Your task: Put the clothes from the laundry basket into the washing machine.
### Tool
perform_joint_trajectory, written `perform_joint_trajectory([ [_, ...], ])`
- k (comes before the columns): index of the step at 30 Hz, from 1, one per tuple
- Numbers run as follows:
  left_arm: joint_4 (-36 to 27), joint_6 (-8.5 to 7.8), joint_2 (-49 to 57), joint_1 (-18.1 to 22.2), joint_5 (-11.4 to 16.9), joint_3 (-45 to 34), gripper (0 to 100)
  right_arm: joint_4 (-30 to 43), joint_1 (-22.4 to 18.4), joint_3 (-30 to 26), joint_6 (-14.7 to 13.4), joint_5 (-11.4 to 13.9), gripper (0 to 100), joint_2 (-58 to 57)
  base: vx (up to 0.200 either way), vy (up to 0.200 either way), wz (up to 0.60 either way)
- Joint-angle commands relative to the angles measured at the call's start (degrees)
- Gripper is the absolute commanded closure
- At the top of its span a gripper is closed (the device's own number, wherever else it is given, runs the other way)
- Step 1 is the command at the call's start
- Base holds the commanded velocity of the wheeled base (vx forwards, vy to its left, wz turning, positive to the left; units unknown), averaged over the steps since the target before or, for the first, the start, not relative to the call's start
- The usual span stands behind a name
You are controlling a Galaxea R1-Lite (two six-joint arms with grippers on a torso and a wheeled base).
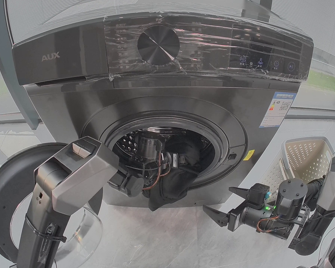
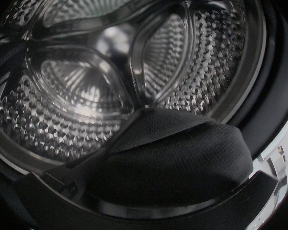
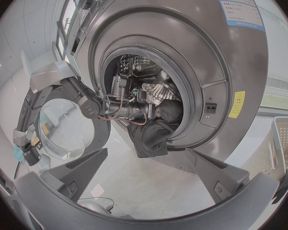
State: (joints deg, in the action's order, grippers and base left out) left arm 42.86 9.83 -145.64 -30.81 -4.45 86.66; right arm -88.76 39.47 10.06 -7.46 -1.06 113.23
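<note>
Facing a dark grey metal front-loading washing machine (image 1: 227, 105), its round glass-windowed door (image 1: 3, 190) wide open on the left and a perforated steel drum (image 2: 86, 90) gleaming inside. Just right of the machine, on the pale tiled floor (image 1: 156, 235), a white perforated plastic laundry basket (image 1: 309, 157).

Draped over the lower lip of the opening, a black knitted garment (image 1: 171, 187): partly inside the drum, partly hanging down the machine's front toward the floor. Set through the opening just above that cloth, the left gripper (image 1: 176, 158); spread or clamped on the fabric, impossible to tell among the dark folds. Hovering low before the machine, right of the opening and touching nothing, the right gripper (image 1: 217, 198), jaws wide apart and empty.

Probably mid-deposit, with the garment not yet properly in. Main danger: backing out here, with so much cloth outside the lip, and having the whole piece slide to the floor. Next: catching fabric on the thin orange wrist cables (image 1: 158, 175) and dragging it back out on withdrawal. Smallest but real: leaving a hem across the dark rubber door seal (image 2: 272, 96), ready to be pinched at closing. Safer to push deeper before any withdrawal.
</note>
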Motion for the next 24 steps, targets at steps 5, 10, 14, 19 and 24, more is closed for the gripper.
perform_joint_trajectory([
  [5, -0.3, -1.48, 2.6, -3.2, 2.1, -9.3, 0, 0.0, 0.4, -0.1, 0.0, 0.0, 0, 0.1, 0.0, 0.0, 0.0],
  [10, -0.1, -1.48, 0.4, -3.8, 2.1, -9.1, 0, 0.0, 0.5, -0.1, 0.0, 0.0, 0, 0.2, 0.0, 0.0, 0.0],
  [14, -0.1, -1.65, -2.1, -3.9, 2.0, -8.0, 0, 0.0, 1.0, -0.1, 0.0, 0.0, 0, 0.2, 0.0, 0.0, 0.0],
  [19, 0.6, -1.65, -3.7, -3.6, 1.5, -5.3, 100, 0.0, 1.0, -0.1, 0.0, 0.0, 0, 0.1, 0.0, 0.0, 0.0],
  [24, 1.5, -1.21, -4.1, -2.4, -1.6, 2.7, 100, 0.0, 1.3, -0.1, 0.0, 0.0, 0, 0.1, 0.0, 0.0, 0.0],
])
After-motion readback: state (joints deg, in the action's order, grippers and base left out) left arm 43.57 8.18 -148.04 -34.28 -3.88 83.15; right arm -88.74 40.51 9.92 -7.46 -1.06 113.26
